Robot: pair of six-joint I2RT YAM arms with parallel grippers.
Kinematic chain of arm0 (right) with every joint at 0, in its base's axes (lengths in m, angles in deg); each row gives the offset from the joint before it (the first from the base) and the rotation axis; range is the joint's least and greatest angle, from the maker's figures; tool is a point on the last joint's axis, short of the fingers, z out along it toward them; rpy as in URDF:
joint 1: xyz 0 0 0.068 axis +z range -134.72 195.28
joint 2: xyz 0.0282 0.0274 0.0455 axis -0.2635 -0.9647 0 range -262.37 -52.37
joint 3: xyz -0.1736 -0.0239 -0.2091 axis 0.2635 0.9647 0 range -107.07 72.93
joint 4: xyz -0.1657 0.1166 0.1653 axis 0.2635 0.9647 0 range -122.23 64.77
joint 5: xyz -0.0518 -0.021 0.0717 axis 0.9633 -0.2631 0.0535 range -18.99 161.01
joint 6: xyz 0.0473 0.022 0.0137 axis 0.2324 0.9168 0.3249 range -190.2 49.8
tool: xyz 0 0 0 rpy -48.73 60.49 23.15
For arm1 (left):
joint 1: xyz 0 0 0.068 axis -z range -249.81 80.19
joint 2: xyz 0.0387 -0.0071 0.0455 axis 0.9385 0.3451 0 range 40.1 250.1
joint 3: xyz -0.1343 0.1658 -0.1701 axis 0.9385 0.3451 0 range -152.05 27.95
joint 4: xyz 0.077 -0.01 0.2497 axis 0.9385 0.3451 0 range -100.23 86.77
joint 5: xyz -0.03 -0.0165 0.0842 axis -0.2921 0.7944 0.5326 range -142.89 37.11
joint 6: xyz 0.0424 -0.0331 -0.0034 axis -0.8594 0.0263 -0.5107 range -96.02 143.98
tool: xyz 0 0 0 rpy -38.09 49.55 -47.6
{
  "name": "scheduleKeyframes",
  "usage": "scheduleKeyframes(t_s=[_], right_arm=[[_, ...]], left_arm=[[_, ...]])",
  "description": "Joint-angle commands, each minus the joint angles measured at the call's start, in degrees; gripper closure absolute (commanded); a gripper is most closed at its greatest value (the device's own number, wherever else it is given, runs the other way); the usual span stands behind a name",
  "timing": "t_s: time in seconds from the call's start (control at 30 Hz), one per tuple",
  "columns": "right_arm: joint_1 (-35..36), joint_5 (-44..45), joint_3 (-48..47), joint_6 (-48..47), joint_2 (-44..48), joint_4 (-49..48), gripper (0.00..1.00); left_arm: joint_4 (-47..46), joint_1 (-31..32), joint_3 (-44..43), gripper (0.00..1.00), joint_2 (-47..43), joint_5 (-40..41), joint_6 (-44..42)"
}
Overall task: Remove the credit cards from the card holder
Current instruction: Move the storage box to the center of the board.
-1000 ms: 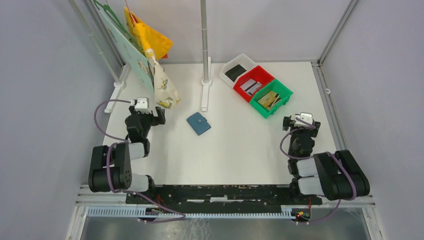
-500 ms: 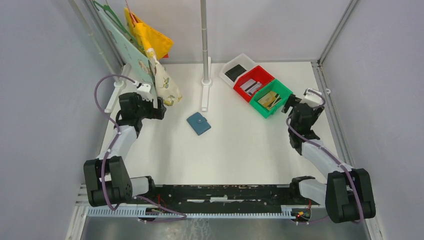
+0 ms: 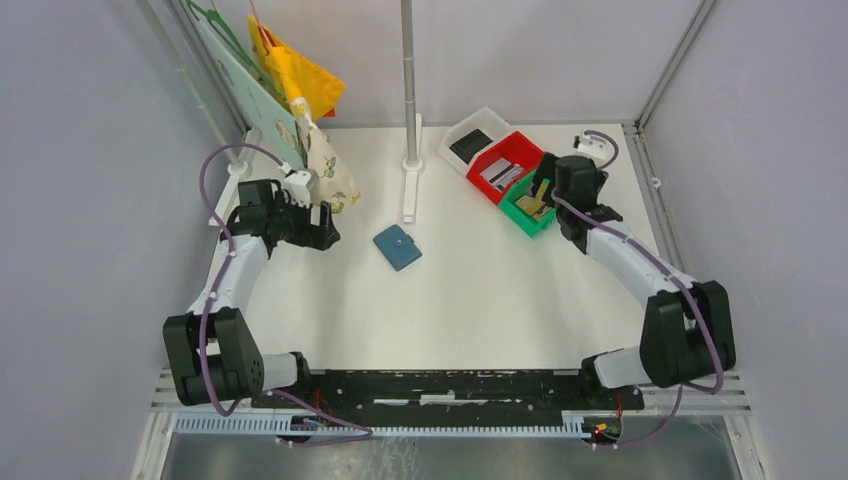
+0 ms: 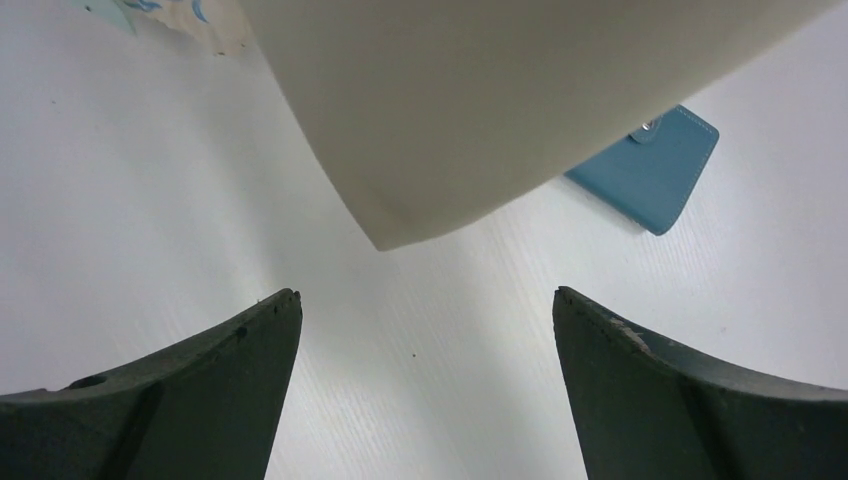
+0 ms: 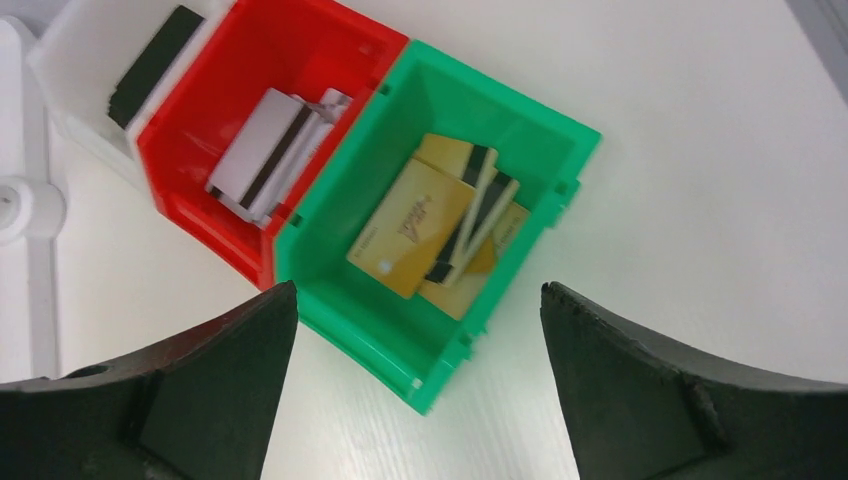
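The teal card holder (image 3: 397,247) lies closed on the white table, snap tab fastened; it also shows in the left wrist view (image 4: 650,170). Gold credit cards (image 5: 430,225) lie in the green bin (image 3: 560,205). Grey credit cards with a dark stripe (image 5: 270,160) lie in the red bin (image 3: 520,150). My left gripper (image 3: 322,232) is open and empty, left of the holder, apart from it; its jaws (image 4: 425,295) stand wide over bare table. My right gripper (image 3: 540,192) is open and empty above the green bin's near corner (image 5: 420,290).
A white bin (image 3: 462,128) with a black flat item (image 5: 150,60) sits beside the red bin. A metal pole on a white base (image 3: 410,150) stands at the back centre. Patterned and yellow cloths (image 3: 325,165) hang at the back left; a cream one (image 4: 500,100) hangs close above my left gripper.
Both arms unfolded from their rest poses. The left gripper swung back, then right toward the holder. The right gripper reached back-left to hover over the green bin.
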Motion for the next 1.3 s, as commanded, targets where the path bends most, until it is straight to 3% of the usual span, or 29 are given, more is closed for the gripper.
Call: scheduleKeyframes(t_s=[0.0, 0.3, 0.77, 0.83, 1.0, 1.27], right_arm=[[2.59, 1.37, -13.00, 2.28, -7.69, 6.99, 0.05], [4.55, 7.12, -34.81, 7.08, -28.47, 22.57, 0.16], [4.73, 4.08, -41.28, 6.64, -39.43, 19.88, 0.24], [4.69, 3.85, -41.54, 6.23, -40.00, 19.60, 0.28], [4.69, 2.92, -40.21, 5.60, -39.74, 18.69, 0.51], [6.43, 4.97, -30.08, 5.46, -32.31, 17.28, 0.71]], left_arm=[[5.70, -0.20, -4.24, 0.00, 1.31, -3.35, -4.41], [13.06, -0.16, -3.03, 0.00, -2.27, -4.21, -11.12], [14.11, -0.05, 3.25, 0.00, -9.12, -7.25, -18.22], [14.66, -0.05, 3.11, 0.00, -9.07, -7.49, -18.73], [15.22, -0.02, 2.49, 0.00, -9.84, -8.14, -18.34], [18.68, 0.19, -0.17, 0.00, -10.08, -11.41, -18.61]])
